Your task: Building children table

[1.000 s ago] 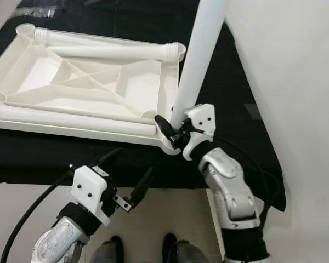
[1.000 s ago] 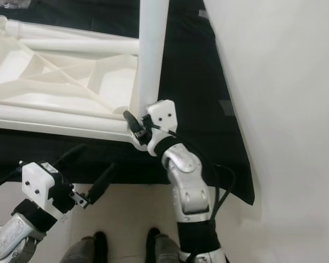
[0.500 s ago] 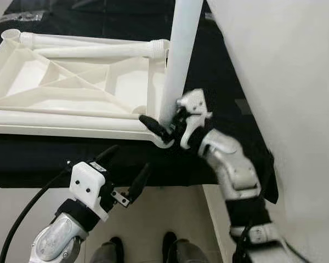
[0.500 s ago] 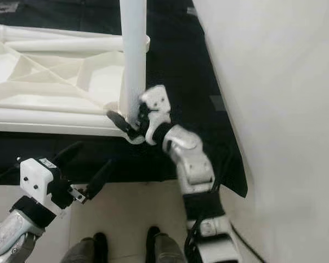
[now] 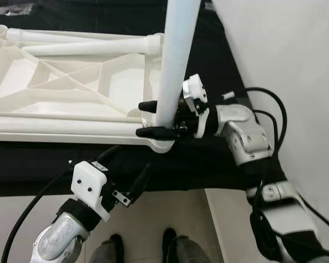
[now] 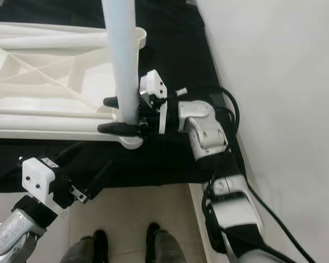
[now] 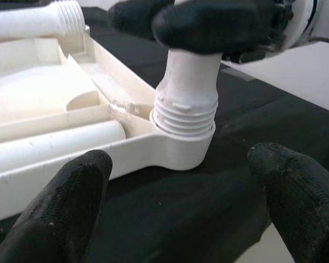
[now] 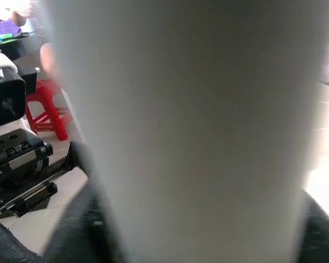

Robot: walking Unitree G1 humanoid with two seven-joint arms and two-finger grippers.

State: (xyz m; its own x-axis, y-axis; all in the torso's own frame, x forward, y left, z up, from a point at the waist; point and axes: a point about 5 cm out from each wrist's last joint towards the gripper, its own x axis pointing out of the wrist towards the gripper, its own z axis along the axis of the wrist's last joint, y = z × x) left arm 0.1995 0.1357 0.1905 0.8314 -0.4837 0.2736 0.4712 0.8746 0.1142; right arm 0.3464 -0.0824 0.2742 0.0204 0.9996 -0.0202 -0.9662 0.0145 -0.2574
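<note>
Right gripper (image 5: 156,119) has rotated round the upright table leg (image 5: 174,60) — fingers clamped, threading it into the corner socket (image 7: 182,143); left gripper (image 5: 126,171) idles, fingers spread.

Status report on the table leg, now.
Right gripper shut on upright leg, low near its base. Leg's threaded end seated in tabletop corner socket, threads partly showing. Left gripper open, clear below table edge. Nothing in the way.

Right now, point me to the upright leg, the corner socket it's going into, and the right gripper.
upright leg (image 5: 172,66), left eye view, mid-shaft above the fingers.
corner socket (image 7: 183,150), left wrist view, outer wall below the leg's exposed threads.
right gripper (image 5: 153,119), left eye view, between the fingertips straddling the leg's base.
</note>
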